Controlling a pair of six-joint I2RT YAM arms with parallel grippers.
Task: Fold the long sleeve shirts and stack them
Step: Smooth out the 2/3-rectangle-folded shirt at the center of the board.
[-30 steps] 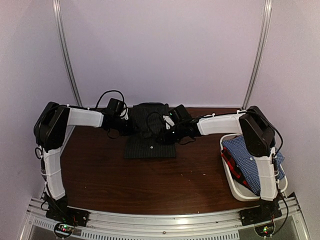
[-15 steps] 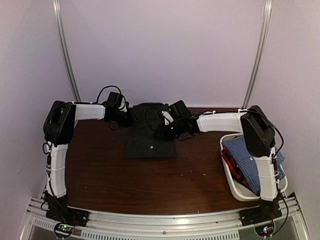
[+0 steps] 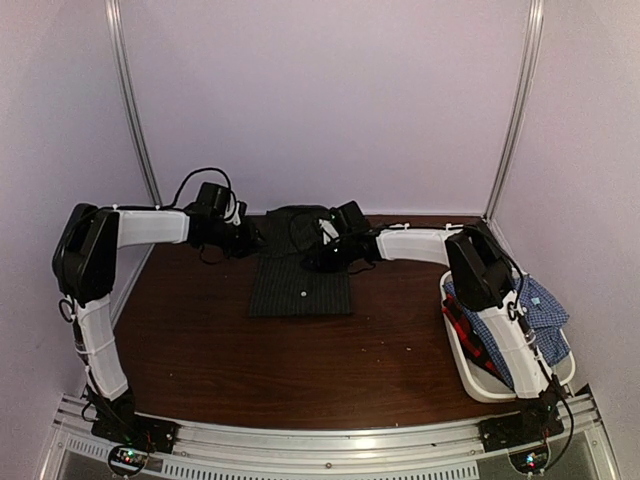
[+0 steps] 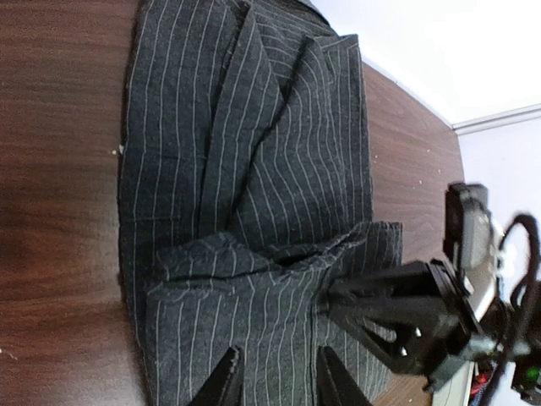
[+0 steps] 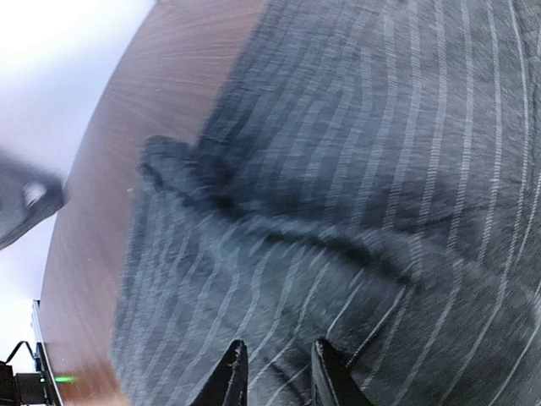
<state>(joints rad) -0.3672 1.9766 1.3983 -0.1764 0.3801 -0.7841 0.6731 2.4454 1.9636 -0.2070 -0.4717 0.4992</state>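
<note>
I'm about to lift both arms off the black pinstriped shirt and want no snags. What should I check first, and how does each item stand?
1. Left gripper free of cloth: ok, fingers apart, nothing between them.
2. Right gripper free of cloth: ok, fingers apart over the fabric.
3. Black pinstriped cloth shirt lying flat: not ok, its far end is rumpled into a ridge.
4. Shirt wholly on the brown wooden table: ok, its far edge lies by the back wall.
5. Blue-white checked shirt and red-and-dark shirt waiting in the white plastic tub: ok.
6. Stack begun: not ok, only one shirt on the table.
</note>
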